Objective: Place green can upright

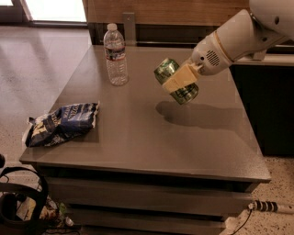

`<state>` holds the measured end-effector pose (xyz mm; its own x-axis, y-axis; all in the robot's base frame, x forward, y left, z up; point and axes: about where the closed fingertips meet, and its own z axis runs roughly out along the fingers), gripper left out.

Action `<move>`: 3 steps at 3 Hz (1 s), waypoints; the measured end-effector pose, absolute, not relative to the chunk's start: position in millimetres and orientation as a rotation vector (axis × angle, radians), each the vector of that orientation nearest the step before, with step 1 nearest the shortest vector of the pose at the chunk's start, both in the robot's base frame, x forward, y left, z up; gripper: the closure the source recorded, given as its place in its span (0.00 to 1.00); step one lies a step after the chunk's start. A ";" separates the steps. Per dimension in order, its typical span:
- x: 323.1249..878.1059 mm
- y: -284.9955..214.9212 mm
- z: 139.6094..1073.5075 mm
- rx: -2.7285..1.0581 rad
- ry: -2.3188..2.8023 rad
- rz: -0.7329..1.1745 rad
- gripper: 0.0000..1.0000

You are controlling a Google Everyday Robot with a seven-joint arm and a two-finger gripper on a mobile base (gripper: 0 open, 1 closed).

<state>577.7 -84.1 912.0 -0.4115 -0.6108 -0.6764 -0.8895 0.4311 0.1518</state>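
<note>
Grey table (138,151), speckled floor (41,69), wood-panel wall (174,11), bright window (55,9) upper left.

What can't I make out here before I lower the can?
- Camera view: the gripper holds the green can tilted above the table; its far finger is hidden behind the can.
- The can's label is partly covered by the near finger and is unreadable.
- The arm is cut off by the top right edge.
- Print on the water bottle: too small.

The gripper (178,79) hangs above the middle of the table (193,147), clamped around the tilted can (186,93). A bottle (115,55) stands left of it, further back; a bag (62,123) lies near the front-left edge.
</note>
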 end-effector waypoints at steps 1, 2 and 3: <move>574.1 -106.1 904.0 -1.234 1.936 0.797 1.00; 569.3 -116.9 900.6 -1.239 1.796 0.804 1.00; 566.7 -123.0 898.5 -1.238 1.711 0.805 1.00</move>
<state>566.7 -123.0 898.5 -0.1453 -0.4033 -0.9035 -0.9532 0.3018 0.0186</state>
